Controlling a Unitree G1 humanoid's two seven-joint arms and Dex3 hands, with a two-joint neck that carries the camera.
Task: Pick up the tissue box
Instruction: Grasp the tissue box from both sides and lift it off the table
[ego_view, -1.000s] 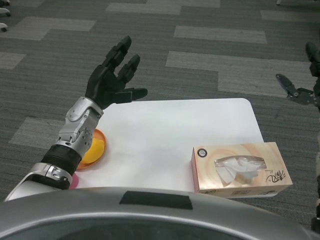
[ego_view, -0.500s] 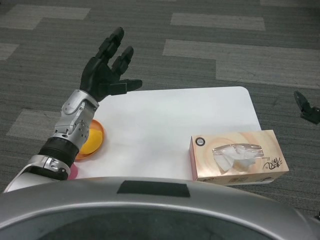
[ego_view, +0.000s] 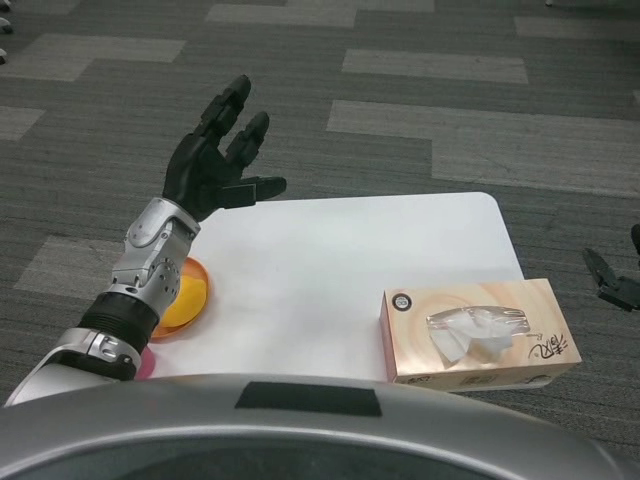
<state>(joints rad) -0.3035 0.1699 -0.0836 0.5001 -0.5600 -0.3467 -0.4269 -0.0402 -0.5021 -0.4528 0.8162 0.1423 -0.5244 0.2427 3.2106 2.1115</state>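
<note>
The tissue box (ego_view: 478, 332) lies at the near right corner of the white table (ego_view: 320, 270). My left hand (ego_view: 212, 160) is raised over the far left edge, fingers apart, empty. Of my right hand (ego_view: 612, 280) only a part shows, right of the box; I cannot tell its state.

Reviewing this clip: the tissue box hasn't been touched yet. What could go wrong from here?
1. The tissue box sits at the table's near right corner, its right end apparently past the edge; a clumsy push could tip it off.
2. Only a bit of the right hand shows at the frame's edge, so its approach is hard to monitor.
3. The raised left hand is far from the box; its forearm hangs over the orange dish.
</note>
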